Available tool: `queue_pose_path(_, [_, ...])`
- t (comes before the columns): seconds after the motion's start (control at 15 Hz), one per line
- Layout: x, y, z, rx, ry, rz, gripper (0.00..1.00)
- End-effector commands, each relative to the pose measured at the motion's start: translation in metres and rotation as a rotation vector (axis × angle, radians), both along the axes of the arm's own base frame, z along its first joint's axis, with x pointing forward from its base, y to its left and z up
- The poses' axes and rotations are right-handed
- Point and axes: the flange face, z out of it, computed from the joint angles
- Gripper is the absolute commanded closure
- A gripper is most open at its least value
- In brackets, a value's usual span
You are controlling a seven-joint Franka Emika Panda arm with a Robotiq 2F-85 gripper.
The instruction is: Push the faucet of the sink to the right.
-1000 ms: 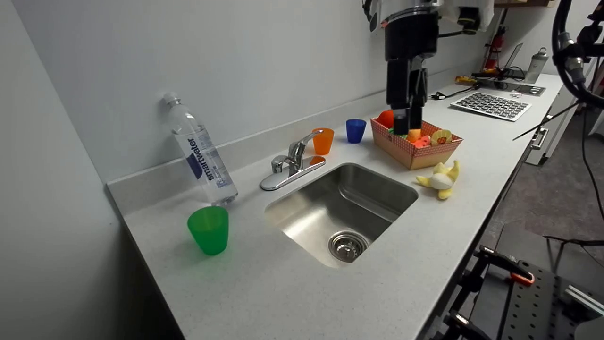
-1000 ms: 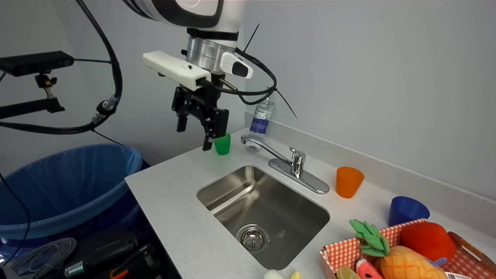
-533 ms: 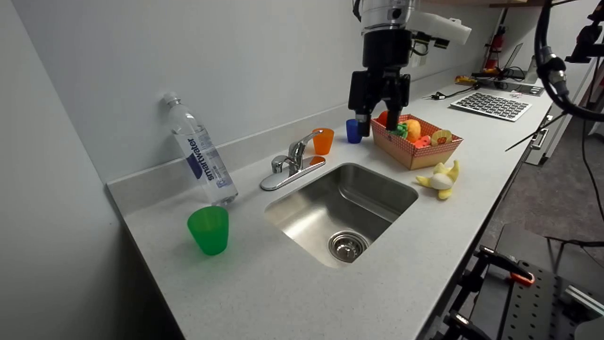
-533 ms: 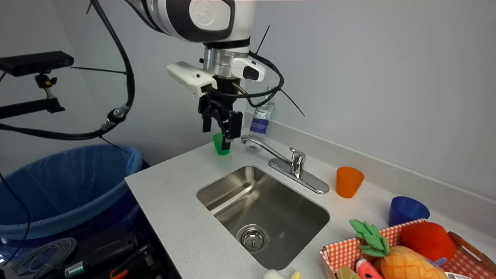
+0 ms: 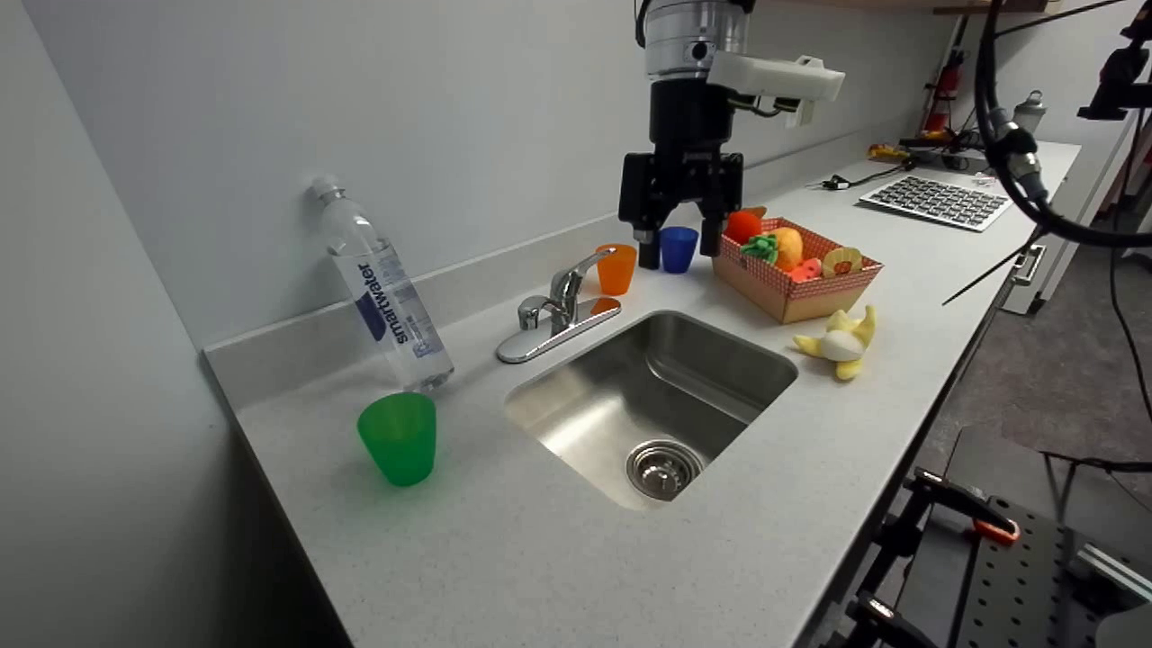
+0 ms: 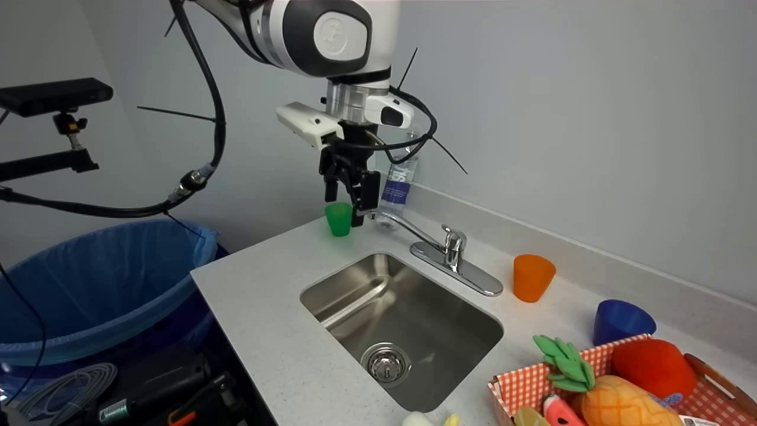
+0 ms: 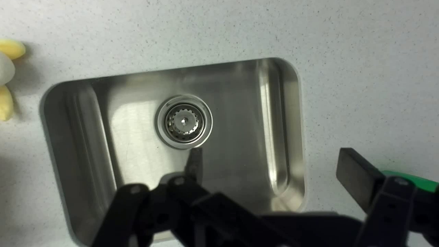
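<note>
The chrome faucet (image 5: 565, 297) stands behind the stainless-steel sink (image 5: 580, 432). In an exterior view the faucet (image 6: 453, 248) has its spout pointing toward the green cup's end of the counter, alongside the sink (image 6: 437, 331). My gripper (image 5: 680, 245) is open and empty, above the counter. In an exterior view the gripper (image 6: 344, 204) overlaps the spout's tip; I cannot tell whether they touch. In the wrist view the gripper's (image 7: 271, 157) fingers are wide apart, one over the sink (image 7: 233, 137), one over the counter. The faucet is out of the wrist view.
A smartwater bottle (image 5: 387, 297) leans on the wall near a green cup (image 5: 400, 441). An orange cup (image 5: 616, 270), a blue cup (image 6: 621, 322), a basket of toy fruit (image 5: 783, 292) and a peeled toy banana (image 5: 841, 342) stand around the sink. A bin (image 6: 106, 284) is beside the counter.
My gripper has moved across toward the faucet and the wall and has turned, so both fingers show apart. It stays open. The faucet and other objects have not moved.
</note>
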Motion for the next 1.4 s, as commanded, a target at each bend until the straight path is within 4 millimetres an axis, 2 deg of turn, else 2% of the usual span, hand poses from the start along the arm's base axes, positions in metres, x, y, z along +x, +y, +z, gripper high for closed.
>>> queue_pose_path(0.0, [0.001, 0.0, 0.0, 0.0, 0.001, 0.0, 0.0])
queue_pose_path(0.93, [0.002, 0.0, 0.002, 0.0, -0.003, 0.0, 0.0])
queue_pose_path(1.33, [0.014, 0.021, -0.008, -0.014, 0.017, -0.022, 0.0])
